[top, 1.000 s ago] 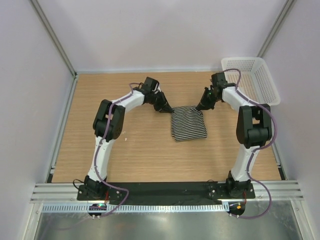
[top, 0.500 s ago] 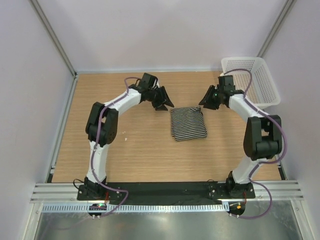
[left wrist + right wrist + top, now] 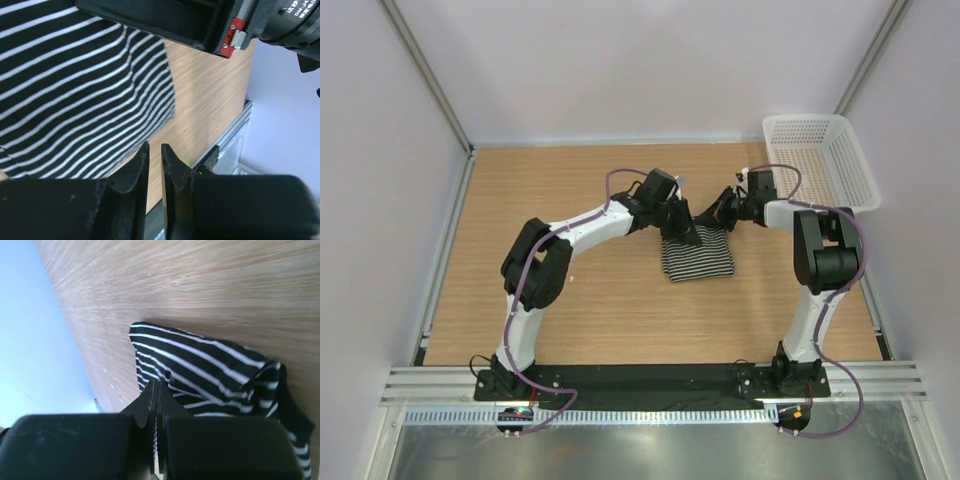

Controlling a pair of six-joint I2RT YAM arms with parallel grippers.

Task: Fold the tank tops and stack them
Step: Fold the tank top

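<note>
Jaws: my left gripper (image 3: pixel 154 146) is down to a thin slit and my right gripper (image 3: pixel 155 383) is pressed fully closed, with no cloth showing between either pair. The folded tank top (image 3: pixel 698 256) lies just beyond both tips. I'd open, slip one finger under a corner, then pinch. Whether a layer is caught is hidden behind the fingers.
</note>
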